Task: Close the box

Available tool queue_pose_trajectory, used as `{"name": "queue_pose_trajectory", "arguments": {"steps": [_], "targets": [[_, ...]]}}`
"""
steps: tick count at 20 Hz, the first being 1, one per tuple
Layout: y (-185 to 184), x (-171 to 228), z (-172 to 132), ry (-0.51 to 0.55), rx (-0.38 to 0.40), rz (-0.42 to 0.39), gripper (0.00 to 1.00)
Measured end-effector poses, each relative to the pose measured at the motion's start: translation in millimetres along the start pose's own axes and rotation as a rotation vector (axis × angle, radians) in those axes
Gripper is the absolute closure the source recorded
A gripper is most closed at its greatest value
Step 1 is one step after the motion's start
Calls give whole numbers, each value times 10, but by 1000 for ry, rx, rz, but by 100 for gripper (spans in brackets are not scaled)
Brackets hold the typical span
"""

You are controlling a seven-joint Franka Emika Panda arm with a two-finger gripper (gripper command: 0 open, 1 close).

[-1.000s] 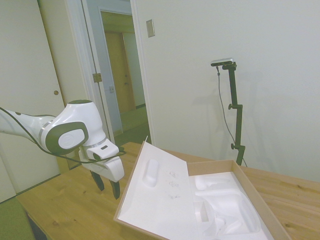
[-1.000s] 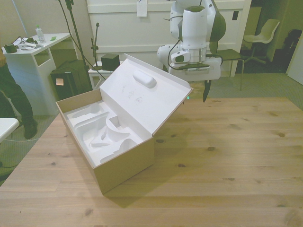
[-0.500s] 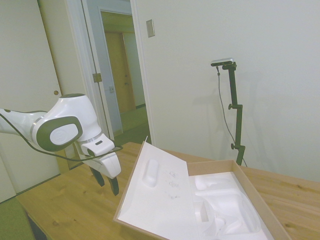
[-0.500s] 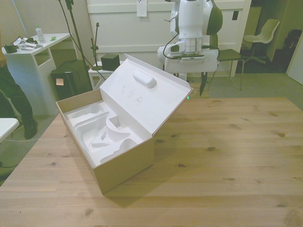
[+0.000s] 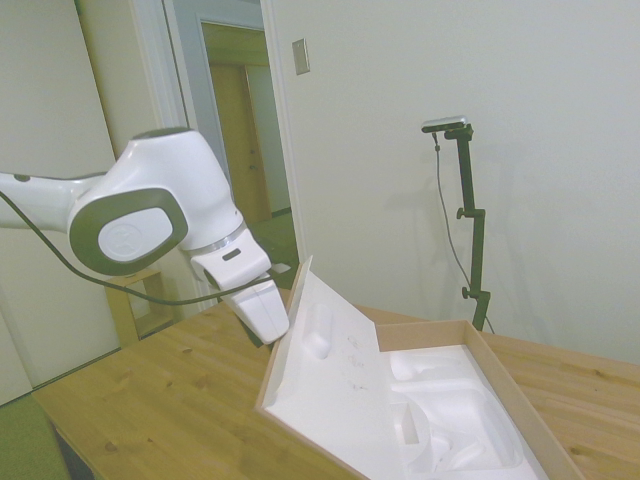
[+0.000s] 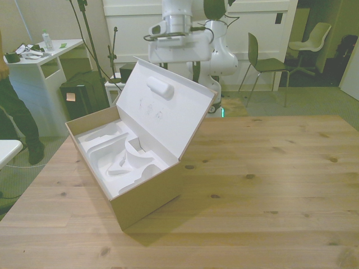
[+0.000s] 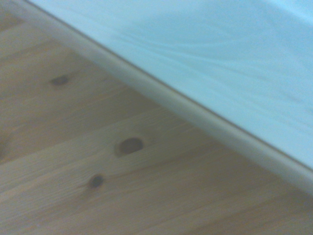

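1. Behind the raised lid (image 5: 330, 370), at its upper edge, sits the gripper (image 5: 262, 312); the side view shows its white body right against the back of the lid, with a finger partly visible beside the cardboard.
2. The fingers are apart; the front view shows their upper parts above the lid's edge.
3. On the table (image 6: 269, 185), toward the front view's left, stands the box (image 6: 147, 196), open, its white moulded insert (image 6: 120, 154) exposed and the lid tilted up at a steep slant over the hinge side.
4. The step in hand looks like the lift-and-push: the lid is partway up but not yet past vertical.
5. Next, I judge, the arm must carry the lid's free edge over the top and down toward the box's far wall, following the hinge's arc so the cardboard does not buckle or drag the box across the table.
6. Actual contact between gripper and lid cannot be confirmed; the wrist view gives only a blurred pale edge (image 7: 195, 78) over wood grain.
7. At the front view's left edge a person's leg (image 6: 14, 117) is cut off.
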State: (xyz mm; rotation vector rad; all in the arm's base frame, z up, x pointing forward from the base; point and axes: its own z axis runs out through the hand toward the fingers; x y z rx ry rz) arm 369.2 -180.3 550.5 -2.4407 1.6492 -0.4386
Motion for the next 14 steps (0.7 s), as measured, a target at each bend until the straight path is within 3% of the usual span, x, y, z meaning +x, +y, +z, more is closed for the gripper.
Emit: {"name": "queue_pose_trajectory", "arguments": {"steps": [6,8,11,14], "targets": [[750,995,-389,41,38,131,0],[842,1314,-513,53,67,168,0],[680,1582,-677,68,93,186,0],[271,1379,-589,21,71,102,0]]}}
